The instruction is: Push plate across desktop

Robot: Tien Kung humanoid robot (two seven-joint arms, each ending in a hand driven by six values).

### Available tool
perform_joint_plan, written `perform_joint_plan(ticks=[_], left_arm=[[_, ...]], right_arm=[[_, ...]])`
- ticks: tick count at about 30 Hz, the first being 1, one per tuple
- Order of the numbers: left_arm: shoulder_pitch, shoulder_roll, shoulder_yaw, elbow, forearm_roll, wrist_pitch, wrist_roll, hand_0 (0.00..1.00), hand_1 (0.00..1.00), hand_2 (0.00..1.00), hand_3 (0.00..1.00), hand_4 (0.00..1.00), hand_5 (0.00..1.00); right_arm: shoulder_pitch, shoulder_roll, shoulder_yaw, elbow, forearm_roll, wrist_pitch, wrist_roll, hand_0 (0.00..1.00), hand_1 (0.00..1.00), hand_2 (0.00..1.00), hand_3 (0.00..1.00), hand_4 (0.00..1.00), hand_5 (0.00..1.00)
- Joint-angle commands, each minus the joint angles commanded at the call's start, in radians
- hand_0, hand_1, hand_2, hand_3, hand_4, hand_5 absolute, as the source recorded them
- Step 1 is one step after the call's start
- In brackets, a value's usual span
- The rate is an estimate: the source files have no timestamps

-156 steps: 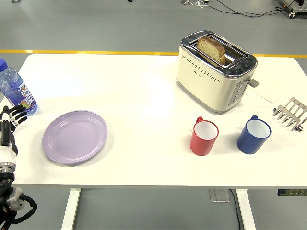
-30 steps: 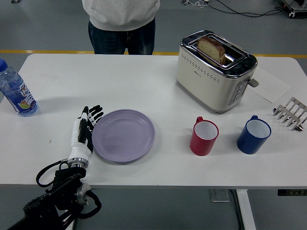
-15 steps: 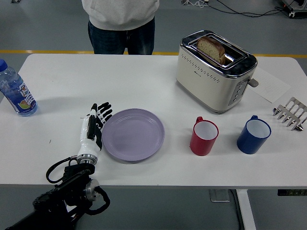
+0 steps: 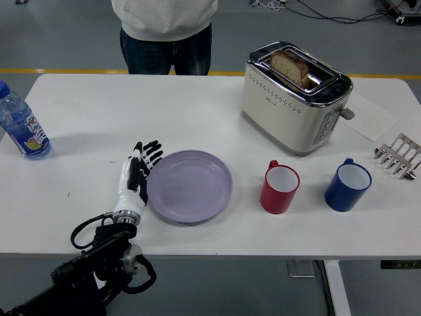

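Head view: left hand (image 4: pixel 135 176) stands edge-on, its fingers (image 4: pixel 150 153) straight and spread apart, holding nothing.
Plate: lilac plate (image 4: pixel 189 185) lies flat, its rim touching the fingers' right side.
Technique: keep the palm low against the rim, push level, and stop short of the red mug (image 4: pixel 280 188) further right.
Worktop: white worktop (image 4: pixel 164 112), smooth and bare beyond the fingers.
Room: grey floor; a person (image 4: pixel 166 33) stands at the far edge.

Left hand (image 4: pixel 135 176) flat, fingers straight — arm reaching in from lower left.
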Motion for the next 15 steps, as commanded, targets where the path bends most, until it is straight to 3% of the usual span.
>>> perform_joint_plan(ticks=[15], left_arm=[[-0.023,0.0,-0.009,0.013,-0.003,-0.001,0.0,0.731,0.74,0.727,0.656,0.491,0.998]], right_arm=[[0.006,0.004,0.001,0.0,-0.001,0.0,-0.001,0.707,0.717,0.717,0.625,0.523,0.245]])
